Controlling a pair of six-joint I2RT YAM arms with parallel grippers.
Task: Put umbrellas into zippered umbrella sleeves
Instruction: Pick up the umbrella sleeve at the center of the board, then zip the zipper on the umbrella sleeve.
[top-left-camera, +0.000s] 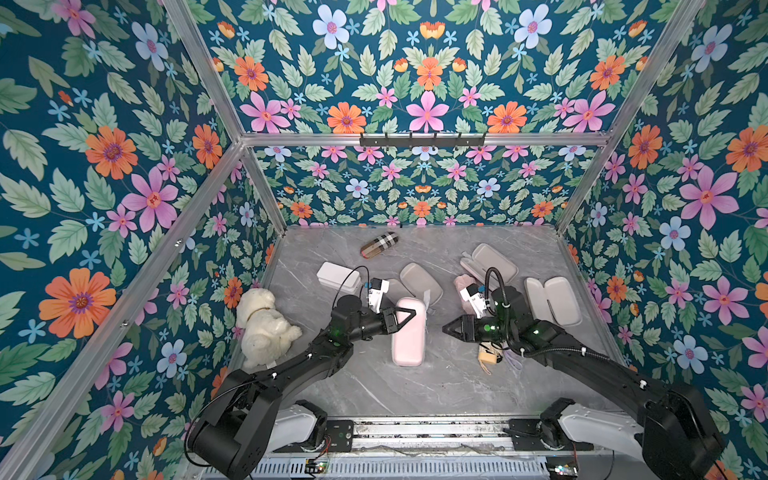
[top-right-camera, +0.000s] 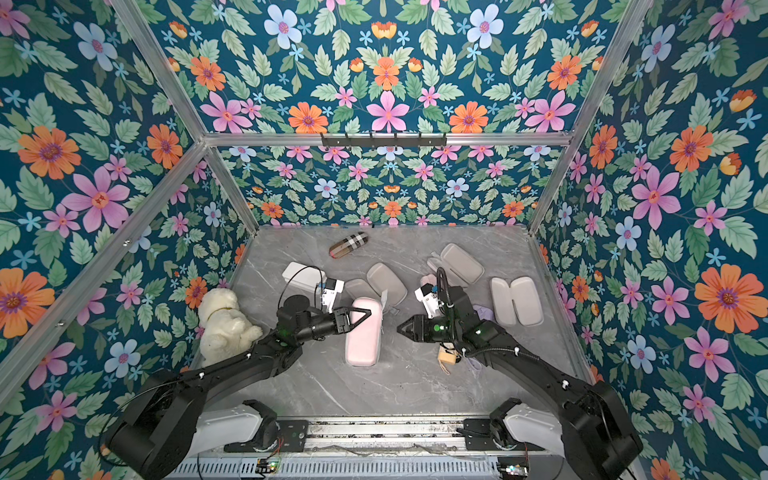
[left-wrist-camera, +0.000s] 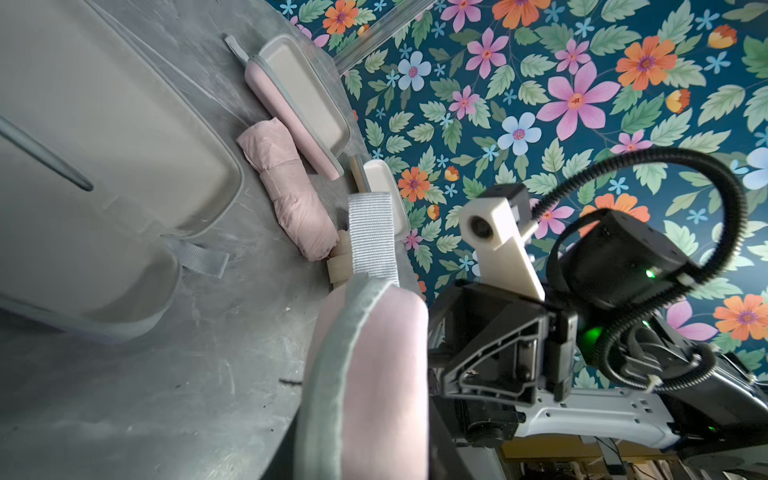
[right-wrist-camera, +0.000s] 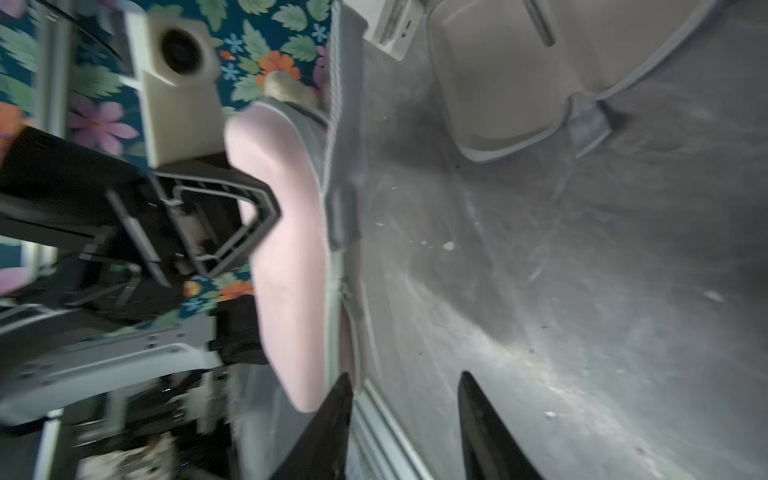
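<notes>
Pink sleeve (top-left-camera: 409, 345) held between left fingers (right-wrist-camera: 268, 203); right fingers (right-wrist-camera: 332, 424) parted, near it.

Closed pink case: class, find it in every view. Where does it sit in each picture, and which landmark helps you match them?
Both top views: the pink case lies slightly below centre.
Left wrist: bottom centre, close up.
Right wrist: left of centre, running top to bottom.
Landmark: the open case near its strap end.
</notes>
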